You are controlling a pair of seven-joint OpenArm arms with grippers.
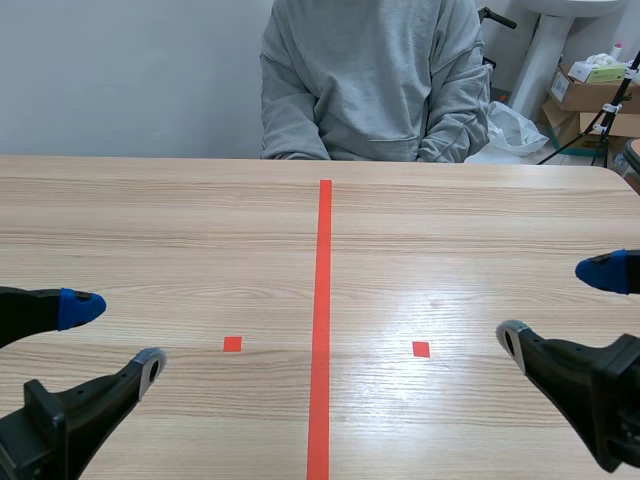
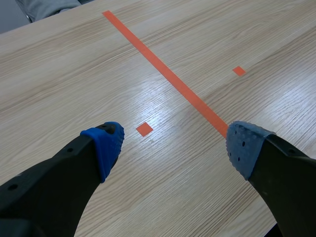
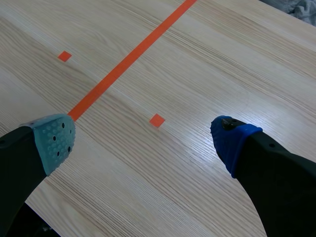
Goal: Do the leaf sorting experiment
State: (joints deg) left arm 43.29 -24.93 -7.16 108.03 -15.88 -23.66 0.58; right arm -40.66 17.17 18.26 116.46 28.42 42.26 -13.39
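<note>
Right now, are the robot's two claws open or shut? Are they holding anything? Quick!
Left gripper: open, holding nothing.
Right gripper: open, holding nothing.

A robotics lab or test room: the black robot's left hand (image 1: 118, 335) and right hand (image 1: 556, 305) hang over a pale wood-grain tabletop (image 1: 160, 220) marked with a long orange-red tape line (image 1: 324, 300) and small tape squares (image 1: 232, 344). A person in a grey sweatshirt (image 1: 370, 80) sits across it before a plain pale wall (image 1: 120, 70), and stacked brown cardboard boxes (image 1: 590, 100) with a crumpled white plastic bag (image 1: 510, 130) fill the far corner
</note>
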